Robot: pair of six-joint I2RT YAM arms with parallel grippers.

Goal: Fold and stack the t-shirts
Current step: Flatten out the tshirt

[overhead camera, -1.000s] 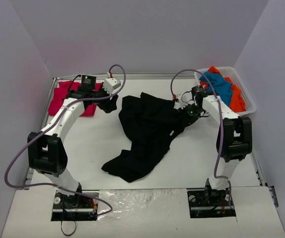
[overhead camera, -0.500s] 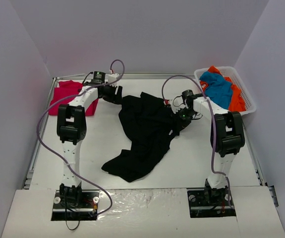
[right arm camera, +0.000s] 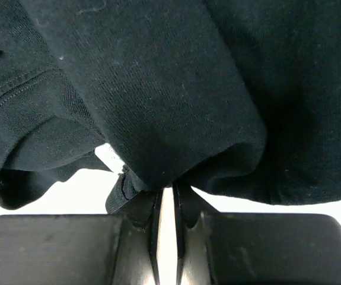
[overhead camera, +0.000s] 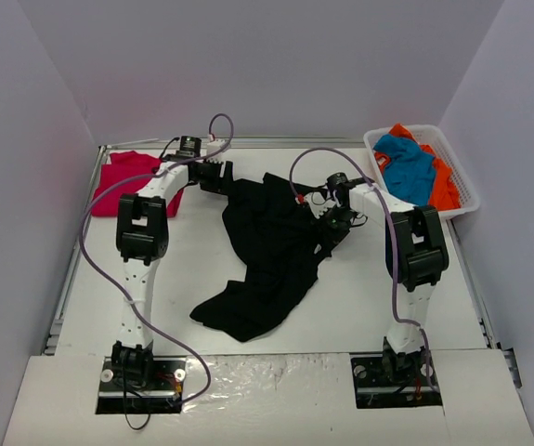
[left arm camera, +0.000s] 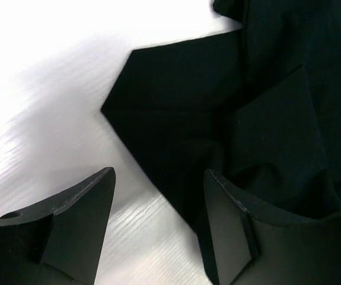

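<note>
The large black t-shirt (overhead camera: pixel 271 246) lies crumpled across the middle of the table. My right gripper (overhead camera: pixel 327 216) is shut on a bunched fold of the black t-shirt (right arm camera: pixel 158 107) at its right edge. My left gripper (overhead camera: pixel 218 177) is open and empty at the shirt's upper left corner; in the left wrist view its fingers (left arm camera: pixel 75 219) straddle the edge of a black cloth corner (left arm camera: pixel 176 107) on the white table. A folded crimson-red t-shirt (overhead camera: pixel 129 180) lies at the back left. Blue (overhead camera: pixel 410 163) and orange (overhead camera: pixel 445 186) t-shirts fill the basket.
A white plastic basket (overhead camera: pixel 466 206) stands at the back right. Purple cables loop over both arms. The table's raised metal edge (overhead camera: pixel 79 232) runs along the left side, and grey walls enclose the table.
My left arm has swung up and reached right, from the red shirt to the black shirt's upper left corner. My right gripper has pulled its fold of black cloth slightly left.
</note>
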